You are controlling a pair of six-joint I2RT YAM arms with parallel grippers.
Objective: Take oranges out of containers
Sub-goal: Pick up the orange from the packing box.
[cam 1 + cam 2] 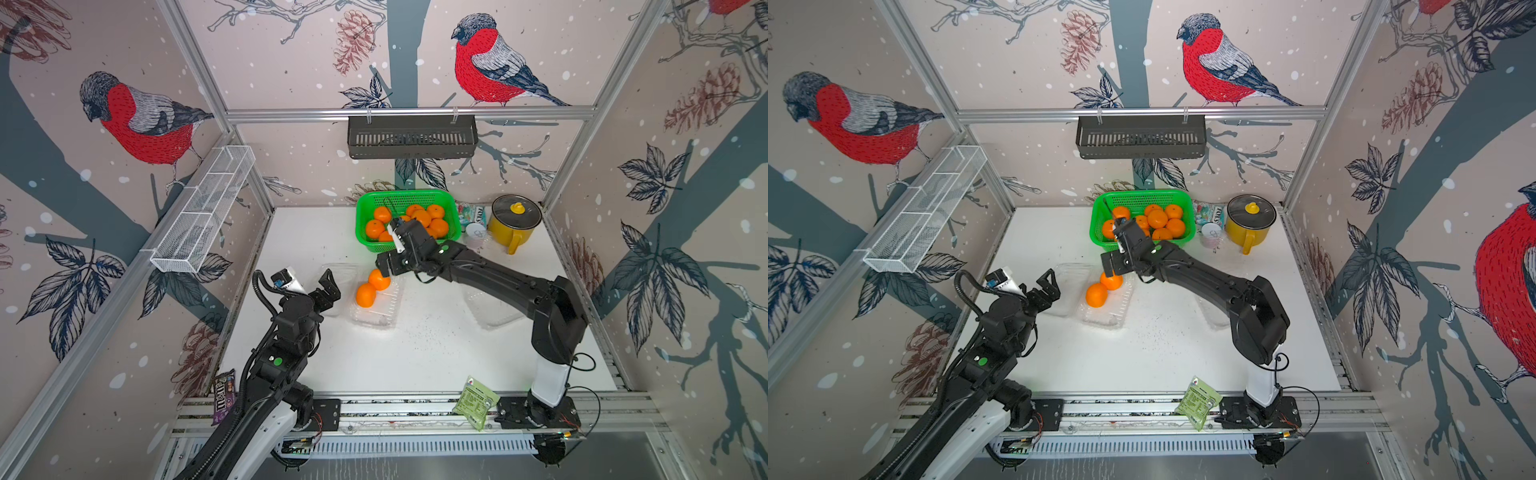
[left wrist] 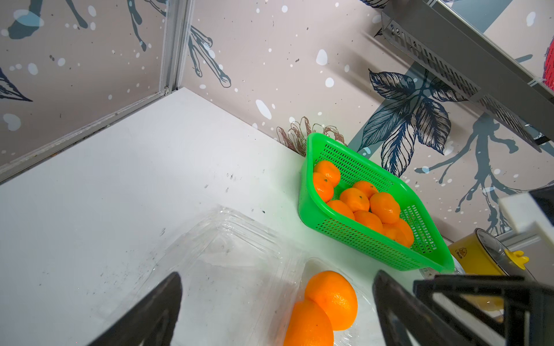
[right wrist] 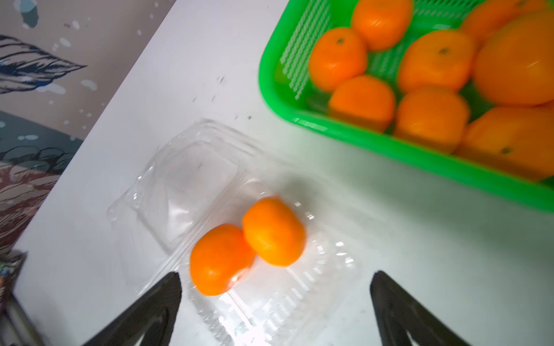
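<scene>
Two oranges (image 1: 365,295) (image 1: 379,279) lie touching in the ribbed half of a clear open container (image 1: 376,316), its lid (image 1: 338,272) folded out to the left. In both top views my right gripper (image 1: 384,268) hangs just behind and above them; the right wrist view shows it open (image 3: 276,275) over the oranges (image 3: 272,230) (image 3: 220,259), holding nothing. My left gripper (image 1: 328,286) stands open beside the lid, and the left wrist view shows it empty (image 2: 277,275) above the lid (image 2: 227,269) with the oranges (image 2: 332,299) alongside. A second clear container (image 1: 494,309), apparently empty, lies partly under the right arm.
A green basket (image 1: 451,208) at the back holds several oranges. To its right are a small packet, a cup (image 1: 476,230) and a yellow lidded pot (image 1: 515,222). A candy bag (image 1: 224,395) and a green packet (image 1: 476,401) lie by the front rail. Wire shelves hang on the walls.
</scene>
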